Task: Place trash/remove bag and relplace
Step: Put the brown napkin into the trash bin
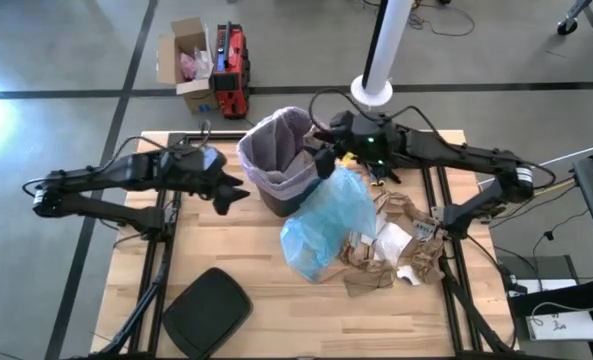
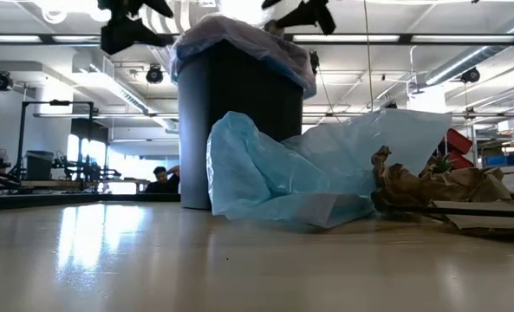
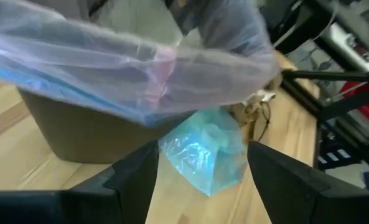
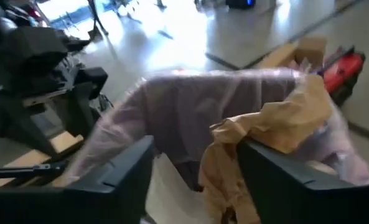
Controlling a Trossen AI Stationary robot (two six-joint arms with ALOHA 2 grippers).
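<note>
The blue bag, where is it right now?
In the high view the blue bag lies on the table near the middle, leaning against the lined bin, with crumpled brown paper just to its right.

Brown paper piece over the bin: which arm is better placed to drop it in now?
The right arm. Its tool is open above the lined bin, with the brown paper piece between its fingers over the bag. The left tool waits open beside the bin, empty.
</note>
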